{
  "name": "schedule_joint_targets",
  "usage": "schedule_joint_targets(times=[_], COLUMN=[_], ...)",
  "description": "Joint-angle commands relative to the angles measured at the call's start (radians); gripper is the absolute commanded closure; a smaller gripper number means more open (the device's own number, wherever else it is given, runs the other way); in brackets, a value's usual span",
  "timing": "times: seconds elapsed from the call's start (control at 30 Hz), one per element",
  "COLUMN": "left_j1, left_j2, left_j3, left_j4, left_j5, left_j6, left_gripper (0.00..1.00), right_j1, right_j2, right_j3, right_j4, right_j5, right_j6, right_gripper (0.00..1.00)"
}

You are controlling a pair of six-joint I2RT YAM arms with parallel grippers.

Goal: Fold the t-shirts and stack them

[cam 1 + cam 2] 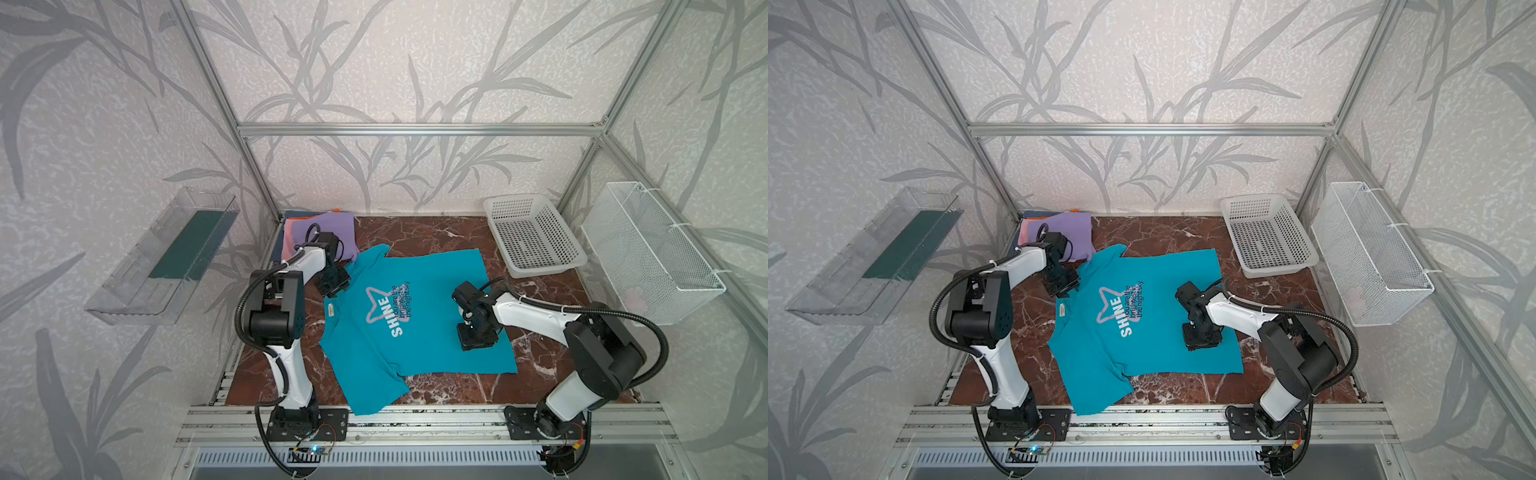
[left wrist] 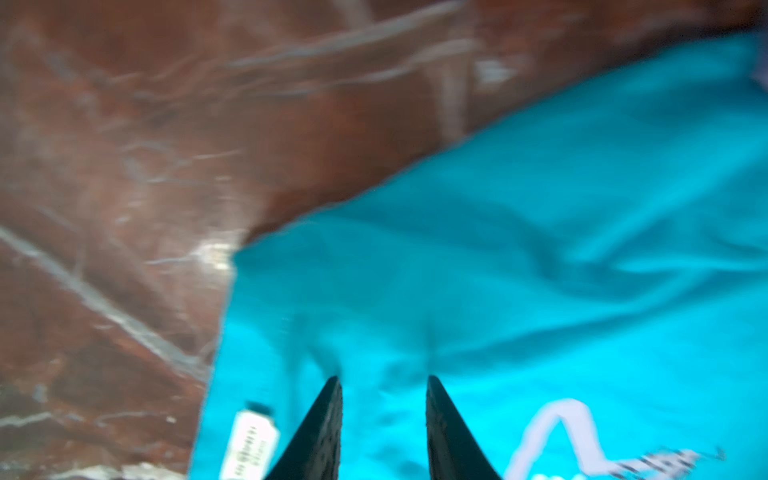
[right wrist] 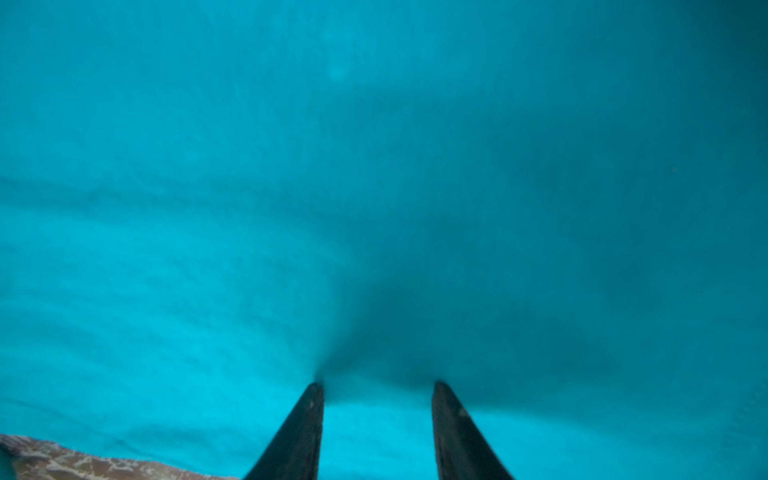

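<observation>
Teal tee — collar leftward, hem rightward, long axis crosswise — left claw and right claw both parted.

Both top views look steeply down from high above my arm bases toward the back wall, and share nearly the same scene: the whole bench and both arms. My left wrist camera looks along the left end effector, close over the tee edge and the bench. My right wrist camera looks along the right end effector from nearer still, and the tee almost fills it.
</observation>
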Motion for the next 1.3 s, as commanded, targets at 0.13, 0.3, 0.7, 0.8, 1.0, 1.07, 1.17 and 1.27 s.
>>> schedule_joint_targets(times=[0.13,0.3,0.7,0.8,1.0,1.07,1.17,1.27], left_j1=[-0.094,-0.123,-0.172,-0.181,-0.196,-0.204,-0.234,-0.293], left_j2=[0.100,0.263,0.601,0.628,0.610,0.576,0.483,0.361], left_j3=[0.313,0.582,0.985,1.002,1.002,1.002,0.996,0.925], left_j4=[-0.115,-0.190,-0.295,-0.292,-0.306,-0.315,-0.323,-0.325], left_j5=[0.017,0.004,-0.056,-0.070,-0.115,-0.153,-0.233,-0.343], left_j6=[0.046,0.086,0.110,0.118,0.136,0.141,0.172,0.207], left_gripper=[0.60,0.53,0.41,0.44,0.98,1.00,1.00,1.00], right_j1=[-0.135,-0.227,-0.223,-0.220,-0.219,-0.218,-0.215,-0.213], right_j2=[-0.112,-0.298,-0.394,-0.388,-0.380,-0.371,-0.359,-0.345], right_j3=[-0.171,-0.279,-0.222,-0.191,-0.176,-0.170,-0.161,-0.155], right_j4=[0.046,0.020,0.033,0.018,0.022,0.026,0.031,0.042], right_j5=[-0.003,0.039,-0.034,-0.033,-0.031,-0.041,-0.040,-0.043], right_j6=[0.136,0.235,0.251,0.244,0.245,0.246,0.240,0.234], right_gripper=[0.54,0.50,0.49,0.49,0.49,0.49,0.49,0.49])
